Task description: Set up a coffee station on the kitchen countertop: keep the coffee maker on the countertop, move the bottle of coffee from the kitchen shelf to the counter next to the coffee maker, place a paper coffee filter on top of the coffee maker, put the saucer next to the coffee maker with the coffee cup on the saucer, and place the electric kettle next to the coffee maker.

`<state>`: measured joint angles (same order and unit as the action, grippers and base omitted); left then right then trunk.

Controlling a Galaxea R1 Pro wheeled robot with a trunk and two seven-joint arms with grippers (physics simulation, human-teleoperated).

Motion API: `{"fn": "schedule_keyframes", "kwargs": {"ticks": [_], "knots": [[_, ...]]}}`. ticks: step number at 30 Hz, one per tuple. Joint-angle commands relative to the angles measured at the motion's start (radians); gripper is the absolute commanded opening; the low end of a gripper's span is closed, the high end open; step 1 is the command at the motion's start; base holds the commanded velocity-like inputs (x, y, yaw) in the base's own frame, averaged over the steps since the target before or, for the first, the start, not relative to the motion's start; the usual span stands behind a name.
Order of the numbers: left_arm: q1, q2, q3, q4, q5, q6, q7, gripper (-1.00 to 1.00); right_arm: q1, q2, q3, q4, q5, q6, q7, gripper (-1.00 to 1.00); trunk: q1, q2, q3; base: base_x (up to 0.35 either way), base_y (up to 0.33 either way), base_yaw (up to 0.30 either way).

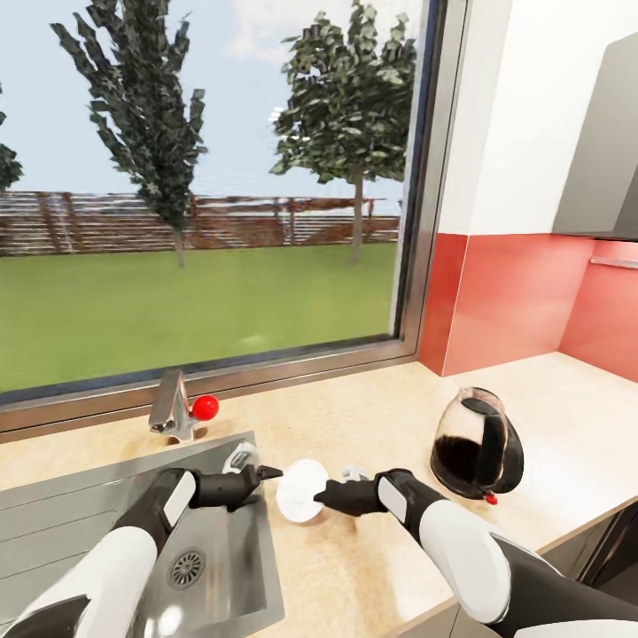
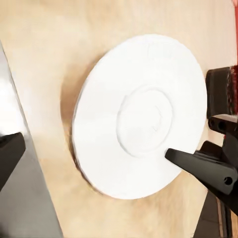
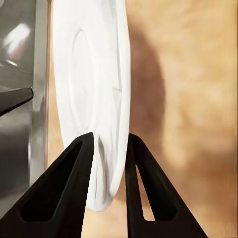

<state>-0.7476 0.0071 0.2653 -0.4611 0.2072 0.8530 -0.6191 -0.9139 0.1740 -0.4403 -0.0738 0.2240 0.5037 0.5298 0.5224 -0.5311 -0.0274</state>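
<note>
Head view: the electric kettle (image 1: 477,446) stands on the kitchen countertop (image 1: 567,416), well to the right of the sink (image 1: 213,549) and its faucet (image 1: 175,406). The saucer (image 1: 299,489) sits between the two grippers, just beside the sink edge. The right gripper (image 1: 326,496) meets its right rim; the left gripper (image 1: 270,474) is at its left side. The coffee maker, bottle, filter and cup are not identifiable here, so most placements appear outstanding; the saucer step is judged to be in progress.

Left wrist view: the saucer (image 2: 141,116) shows its underside ring, tilted above the countertop (image 2: 44,44). The left gripper (image 2: 94,153) is spread wide, one fingertip (image 2: 183,157) well off to the far side; the fingertip overlapping the rim is the right gripper's.

Right wrist view: the saucer (image 3: 96,99) is seen edge-on, raised off the countertop (image 3: 188,74). The right gripper (image 3: 110,141) is clamped on its rim, one finger (image 3: 74,173) on each face.
</note>
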Motion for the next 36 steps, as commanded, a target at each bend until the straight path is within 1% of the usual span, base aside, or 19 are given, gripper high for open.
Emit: {"fn": "schedule_keyframes", "kwargs": {"ticks": [1, 3, 5, 9, 15, 19, 23, 24, 26, 28, 30, 31, 33, 34, 36], "knots": [[-0.001, 0.007, 0.005, -0.012, -0.003, 0.005, -0.004, 1.0, 0.0, 0.001, -0.009, -0.005, 0.009, 0.007, 0.004, -1.0, 0.001, -0.002, -0.002, 0.0, 0.0, 0.0], [-0.001, 0.02, 0.005, -0.038, -0.003, 0.007, -0.004, 1.0, 0.0, 0.001, -0.009, -0.008, 0.009, 0.007, 0.004, -1.0, 0.001, -0.002, -0.002, 0.0, 0.0, 0.0], [-0.001, 0.027, 0.005, -0.058, -0.003, 0.013, -0.004, 1.0, 0.0, 0.001, -0.01, -0.012, 0.009, 0.007, 0.004, -1.0, 0.001, -0.002, -0.002, 0.0, 0.0, 0.0], [-0.001, 0.043, 0.005, -0.12, -0.002, 0.04, -0.004, 1.0, 0.0, 0.001, -0.01, -0.066, 0.009, 0.009, 0.004, -1.0, 0.001, -0.002, -0.002, 0.0, 0.0, 0.0], [-0.001, 0.058, 0.002, -0.201, 0.006, 0.048, -0.017, 1.0, 0.0, 0.001, -0.01, -0.128, 0.009, 0.013, 0.004, -1.0, 0.001, -0.002, -0.002, 0.0, 0.0, 0.0], [0.0, 0.087, -0.004, -0.222, 0.01, 0.049, -0.081, 1.0, 0.0, 0.001, -0.011, -0.21, 0.009, 0.013, 0.003, -1.0, 0.001, -0.002, -0.002, 0.0, 0.0, 0.0], [0.002, 0.124, -0.01, -0.227, 0.004, 0.046, -0.167, 1.0, 0.0, 0.001, -0.011, -0.323, 0.009, 0.013, 0.003, -1.0, 0.001, -0.002, -0.002, 0.0, 0.0, 0.0], [0.005, 0.129, -0.011, -0.227, 0.003, 0.044, -0.177, 1.0, 0.0, 0.001, -0.011, -0.334, 0.009, 0.013, 0.003, -1.0, 0.001, -0.002, -0.002, 0.0, 0.0, 0.0], [0.028, 0.141, -0.013, -0.229, 0.002, 0.04, -0.219, 1.0, 0.0, 0.001, -0.01, -0.376, 0.009, 0.013, 0.003, -1.0, 0.001, -0.002, -0.002, 0.0, 0.0, 0.0], [0.05, 0.146, -0.014, -0.238, 0.0, 0.038, -0.247, 1.0, 0.0, 0.001, -0.01, -0.408, 0.009, 0.013, 0.004, -1.0, 0.001, -0.002, -0.002, 0.0, 0.0, 0.0], [0.085, 0.149, -0.017, -0.274, -0.002, 0.036, -0.275, 1.0, 0.0, 0.001, -0.009, -0.454, 0.009, 0.013, 0.004, -1.0, 0.001, -0.002, -0.002, 0.0, 0.0, 0.0], [0.137, 0.146, -0.041, -0.348, -0.003, 0.035, -0.285, 1.0, 0.0, 0.001, -0.005, -0.485, 0.009, 0.014, 0.003, -1.0, 0.001, -0.002, -0.002, 0.0, 0.0, 0.0], [0.166, 0.142, -0.071, -0.396, -0.003, 0.034, -0.287, 1.0, 0.0, 0.001, -0.004, -0.493, 0.009, 0.014, 0.004, -1.0, 0.001, -0.002, -0.002, 0.0, 0.0, 0.0], [0.172, 0.141, -0.08, -0.406, -0.003, 0.034, -0.287, 1.0, 0.0, 0.001, -0.004, -0.495, 0.009, 0.014, 0.004, -1.0, 0.001, -0.002, -0.002, -0.006, 0.0, 0.0], [0.192, 0.139, -0.112, -0.435, -0.003, 0.033, -0.287, 1.0, 0.0, 0.001, -0.003, -0.498, 0.009, 0.015, 0.004, -1.0, 0.001, -0.002, -0.002, -0.081, 0.0, 0.0]]}}
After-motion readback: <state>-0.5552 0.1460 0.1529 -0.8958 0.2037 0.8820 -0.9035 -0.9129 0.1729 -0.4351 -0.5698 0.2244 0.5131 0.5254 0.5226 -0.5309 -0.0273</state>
